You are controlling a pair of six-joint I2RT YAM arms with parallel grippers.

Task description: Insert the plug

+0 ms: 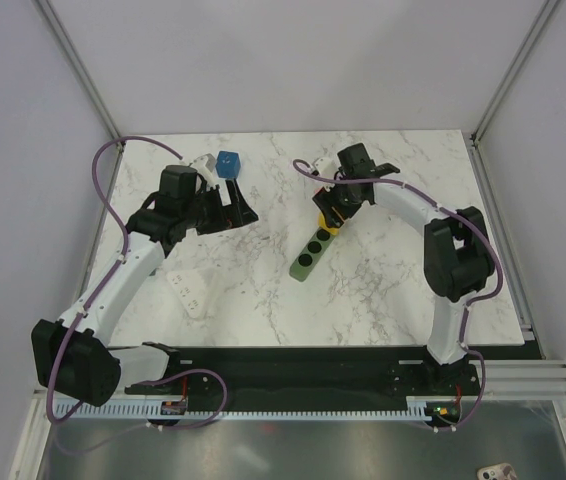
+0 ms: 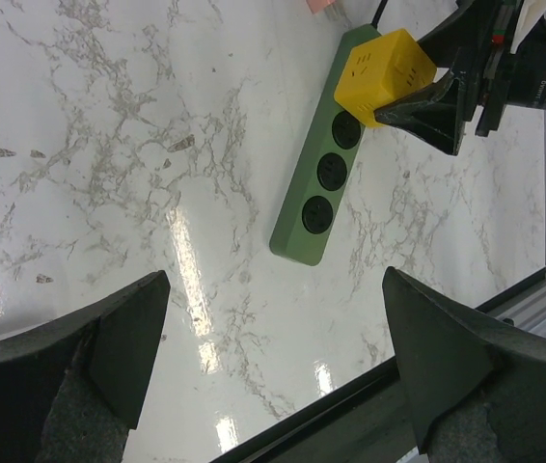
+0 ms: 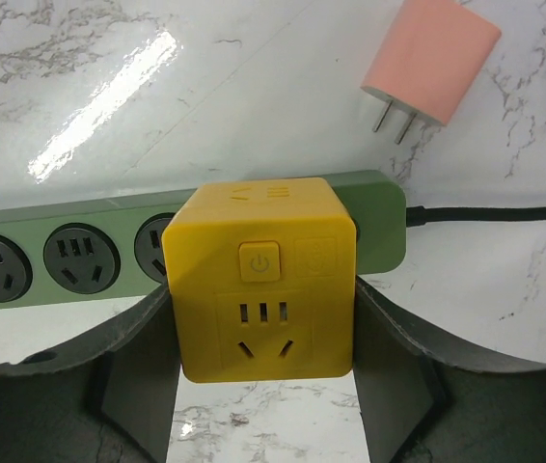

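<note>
Toward the far middle of the table, your right gripper is clamped on the yellow cube plug, one finger against each side. The cube sits over the cable end of the green power strip, covering that end's socket. You cannot tell from any view whether its pins are fully seated. In the left wrist view the cube looks slightly tilted against the strip.

Close behind the cube, a pink charger lies on the marble with its two prongs pointing toward the strip, near it but apart. The strip's black cable runs off to one side from the covered end.

Your left gripper is spread wide with nothing between its fingers, and it faces the strip from across the table. From above, a blue cube sits just beyond that gripper at the far left. A flat white strip lies beside the left forearm.

Bare marble separates the left gripper from the green strip, and more lies between the strip and the near edge. The strip lies diagonally, well in from every edge.

Three black sockets on the strip stand uncovered.
</note>
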